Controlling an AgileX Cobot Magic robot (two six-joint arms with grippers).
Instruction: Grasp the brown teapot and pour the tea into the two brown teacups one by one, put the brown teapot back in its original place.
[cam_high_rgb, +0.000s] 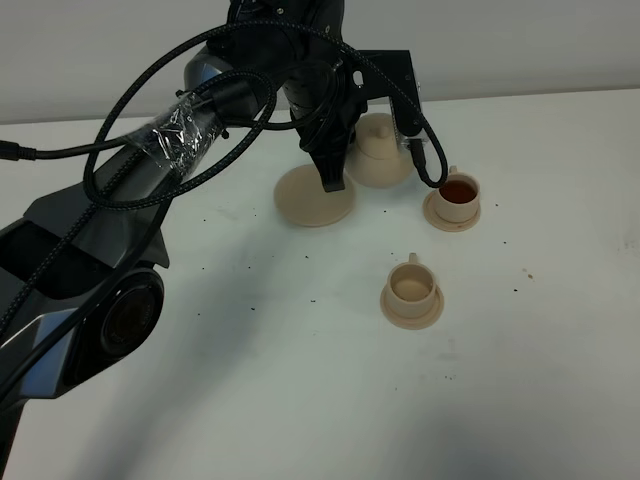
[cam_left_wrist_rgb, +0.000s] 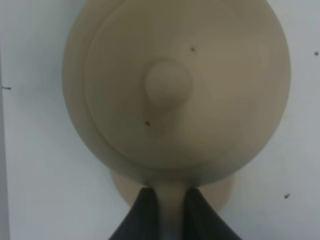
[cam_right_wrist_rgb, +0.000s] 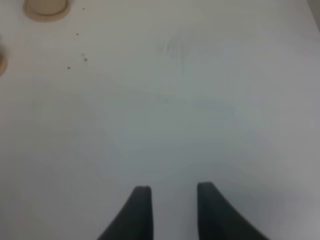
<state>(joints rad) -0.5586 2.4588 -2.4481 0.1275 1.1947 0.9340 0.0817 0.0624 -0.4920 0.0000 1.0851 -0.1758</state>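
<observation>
1. Edges: the table (cam_high_rgb: 250, 400) ends on its far side against a grey wall (cam_high_rgb: 520, 40); the teapot (cam_high_rgb: 380, 152) is close to that far edge.
2. Open room: the near and right stretches of the table are bare apart from dark specks (cam_high_rgb: 523, 272); my left arm fills the left of the high view.
3. Tight spots: the teapot is between the big saucer (cam_high_rgb: 305, 205) and the far cup (cam_high_rgb: 458, 195), just beside both; a black cable (cam_high_rgb: 428, 160) hangs just beside the far cup's handle; the near cup (cam_high_rgb: 410, 283) stands apart on its own small saucer.
4. Left gripper (cam_left_wrist_rgb: 170, 192): its two dark fingers are pressed in on the teapot's handle, pinching it.
5. Right gripper (cam_right_wrist_rgb: 171, 189): fingers spread, nothing between them, bare table beneath.
6. High view only: the far cup holds dark reddish-brown tea; the near cup looks pale inside; I cannot tell whether the teapot rests on the table or hangs above it.
7. Left wrist only: the lid and knob (cam_left_wrist_rgb: 168, 82) are seen square from above, so the pot is about upright; the big saucer's rim shows under the handle side.
8. Right wrist only: this gripper is out of the high view; a tan saucer rim (cam_right_wrist_rgb: 46, 7) shows at one corner, and I cannot tell which cup it belongs to.
</observation>
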